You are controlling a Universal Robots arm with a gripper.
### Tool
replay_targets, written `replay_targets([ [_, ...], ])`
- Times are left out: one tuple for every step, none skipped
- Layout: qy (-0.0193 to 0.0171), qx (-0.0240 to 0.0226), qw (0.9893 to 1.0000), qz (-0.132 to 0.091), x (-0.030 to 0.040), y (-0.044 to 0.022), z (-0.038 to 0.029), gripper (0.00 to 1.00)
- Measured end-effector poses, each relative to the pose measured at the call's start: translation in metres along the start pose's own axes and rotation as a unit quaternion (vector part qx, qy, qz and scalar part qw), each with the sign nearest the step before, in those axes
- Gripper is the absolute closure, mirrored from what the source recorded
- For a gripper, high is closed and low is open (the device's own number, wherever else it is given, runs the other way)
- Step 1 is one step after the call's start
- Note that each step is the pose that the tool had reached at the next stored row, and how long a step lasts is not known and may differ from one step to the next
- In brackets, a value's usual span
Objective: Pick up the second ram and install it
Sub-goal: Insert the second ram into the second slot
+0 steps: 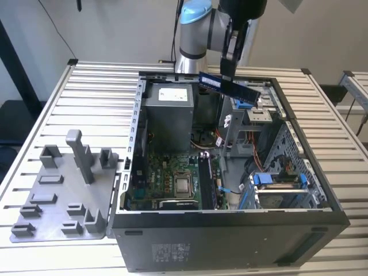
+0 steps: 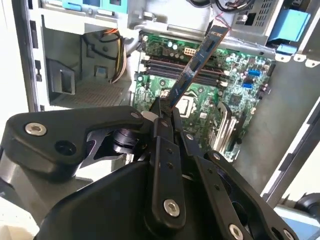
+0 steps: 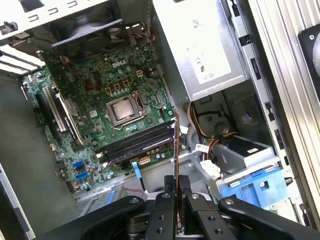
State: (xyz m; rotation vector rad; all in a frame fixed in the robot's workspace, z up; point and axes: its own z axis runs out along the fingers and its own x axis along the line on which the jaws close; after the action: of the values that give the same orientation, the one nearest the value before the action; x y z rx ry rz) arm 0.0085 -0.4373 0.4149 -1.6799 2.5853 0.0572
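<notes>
The second ram (image 1: 229, 86) is a dark, thin strip held tilted in the air over the far side of the open computer case (image 1: 230, 230). My gripper (image 1: 226, 70) is shut on it from above. In the second wrist view the ram (image 2: 192, 67) sticks out from the gripper (image 2: 164, 114) toward the motherboard (image 2: 210, 95). The first wrist view shows the ram (image 3: 176, 145) edge-on in the gripper (image 3: 176, 186), hanging above the long memory slots (image 3: 135, 142) beside the silver processor chip (image 3: 122, 109). The ram touches nothing in the case.
A grey plastic tray (image 1: 54, 195) with upright blocks lies on the slatted table at the exterior view's left. Inside the case are a grey power supply (image 1: 167, 106), loose cables (image 3: 210, 127) and blue drive brackets (image 1: 276, 179).
</notes>
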Motion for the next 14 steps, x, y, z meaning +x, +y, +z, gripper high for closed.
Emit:
replay_targets([
  [0.0,0.0006,1.0,0.009,0.0,0.0,0.0001,0.86],
  [0.0,0.0012,0.9999,0.017,0.0,0.0,0.0001,0.86],
  [0.0,0.0018,0.9997,0.026,0.0,0.0,0.0001,0.86],
  [0.0,0.0024,0.9994,0.035,0.0,0.0,0.0002,0.86],
  [0.0,0.003,0.9991,0.043,0.0,0.0,0.0003,0.86],
  [0.0,0.0036,0.9987,0.052,0.0,0.0,0.0003,0.86],
  [0.0,0.0042,0.9981,0.061,0.0,0.0,0.0003,0.86],
  [0.0001,0.0048,0.9976,0.069,0.0,0.0,0.0004,0.86],
  [0.0,0.0054,0.9969,0.078,0.0,0.0,0.0005,0.86],
  [0.0001,0.0059,0.9963,0.086,0.0,0.0,0.0005,0.86],
  [0.0001,0.0065,0.9955,0.095,0.0,0.0,0.0005,0.86],
  [0.0001,0.0072,0.9946,0.104,0.0,0.0,0.0006,0.86],
  [0.0001,0.0077,0.9936,0.112,0.0,0.0,0.0006,0.86],
  [0.0001,0.0083,0.9927,0.121,0.0,0.0,0.0007,0.86],
])
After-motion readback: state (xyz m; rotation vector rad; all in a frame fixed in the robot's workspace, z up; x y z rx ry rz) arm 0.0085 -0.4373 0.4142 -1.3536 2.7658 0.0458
